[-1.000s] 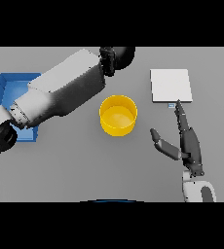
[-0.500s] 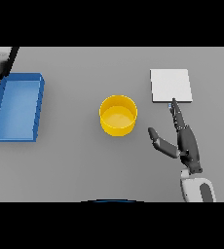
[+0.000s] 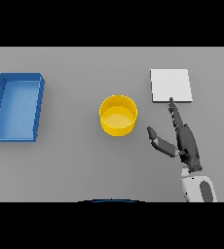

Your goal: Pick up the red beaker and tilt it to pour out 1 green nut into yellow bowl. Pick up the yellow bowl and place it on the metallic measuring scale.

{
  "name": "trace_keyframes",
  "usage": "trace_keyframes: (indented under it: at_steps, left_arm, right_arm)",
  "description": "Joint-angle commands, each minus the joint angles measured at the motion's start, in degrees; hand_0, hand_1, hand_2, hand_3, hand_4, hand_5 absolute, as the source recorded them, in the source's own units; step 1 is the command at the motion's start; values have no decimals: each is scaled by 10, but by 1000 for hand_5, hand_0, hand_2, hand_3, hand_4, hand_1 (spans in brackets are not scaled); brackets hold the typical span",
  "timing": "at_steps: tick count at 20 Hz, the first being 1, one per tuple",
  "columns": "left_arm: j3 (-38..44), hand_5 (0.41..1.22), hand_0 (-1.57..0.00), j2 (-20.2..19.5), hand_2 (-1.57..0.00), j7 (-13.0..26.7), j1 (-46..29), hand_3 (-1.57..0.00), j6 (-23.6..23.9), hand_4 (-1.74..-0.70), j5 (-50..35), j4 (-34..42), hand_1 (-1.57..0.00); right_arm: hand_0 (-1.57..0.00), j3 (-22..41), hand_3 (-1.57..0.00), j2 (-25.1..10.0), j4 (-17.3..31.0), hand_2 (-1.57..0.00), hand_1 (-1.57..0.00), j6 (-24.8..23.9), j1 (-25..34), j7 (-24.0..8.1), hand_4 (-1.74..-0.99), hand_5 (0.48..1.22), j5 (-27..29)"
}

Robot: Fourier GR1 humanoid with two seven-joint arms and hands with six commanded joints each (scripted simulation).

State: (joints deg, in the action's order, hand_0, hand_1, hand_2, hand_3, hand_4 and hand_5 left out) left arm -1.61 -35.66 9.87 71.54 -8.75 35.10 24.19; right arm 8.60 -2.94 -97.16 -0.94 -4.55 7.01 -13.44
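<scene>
Low at the right of the head view, right hand (image 3: 187,146) lies over the grey tabletop (image 3: 75,170), palm facing left. Fingers straight and held close together, pointing up and slightly left. Thumb splayed out to the left, well clear of the fingers. Hand holds nothing. White forearm runs down from the wrist to the lower edge.

Fingertips (image 3: 171,101) reach the near edge of the metallic measuring scale (image 3: 170,85), a pale square plate lying flat at upper right. Whether they touch it or hover just above, cannot tell.

Yellow bowl (image 3: 118,115) stands upright near the middle of the tabletop, left of the hand and below-left of the scale. Near the thumb tip, though grey surface shows between them. Apart from the scale as well. Inside of the bowl shows plain yellow; contents cannot be made out.

Blue tray (image 3: 38,104), rectangular with raised walls, sits at far left, well apart from the bowl.

Left hand: not seen. Red beaker: not seen.
</scene>
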Motion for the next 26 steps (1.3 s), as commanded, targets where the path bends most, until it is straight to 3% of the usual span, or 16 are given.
trace_keyframes:
  at_steps: [1,4,11,13,17,19,20,22,24,26]
  left_arm:
    - [16,1221,-1571,4,-1571,19,-23,-1564,17,-1740,-18,13,-1571]
    - [58,1221,-1571,8,-1571,87,-100,-1567,48,-1741,-69,68,-1571]
    - [89,1221,-1571,55,-1571,140,-330,-1570,87,-1741,-149,286,-1571]
    - [89,1151,-1571,67,-1571,144,-370,-1571,96,-1741,-159,329,-1571]
    - [91,925,-1571,82,-1571,185,-416,-1571,107,-1741,-168,379,-1571]
    - [90,818,-1571,80,-1526,211,-426,-1525,92,-1521,-174,404,-1571]
    - [85,774,-1469,77,-1276,195,-437,-1318,62,-1369,-188,424,-1344]
    - [90,705,-940,72,-817,190,-446,-843,10,-1126,-227,443,-860]
    - [90,664,-601,66,-522,197,-452,-539,-24,-976,-247,449,-550]
    - [74,644,-384,58,-334,201,-448,-345,-40,-875,-231,439,-351]
  right_arm:
    - [1,1,1,0,-6,1,1,-1,4,-7,-1134,632,-1]
    - [1,2,1,0,-5,1,1,3,-2,0,-1133,655,2]
    - [1,-1,1,-8,-6,1,1,6,-9,16,-1166,676,3]
    - [1,-2,1,-12,-9,1,1,10,-14,15,-1174,676,8]
    - [1,-1,1,-7,-3,1,1,6,-10,16,-1157,671,5]
    - [1,-1,1,-6,-4,1,1,9,-16,14,-1155,670,9]
    - [1,1,1,-4,-6,1,1,9,-16,12,-1153,670,8]
    - [1,-3,1,-8,-5,1,1,7,-13,10,-1149,670,7]
    - [1,-2,1,-5,1,1,1,7,-11,18,-1153,670,8]
    - [1,-2,1,-3,4,1,1,8,-15,24,-1155,669,10]
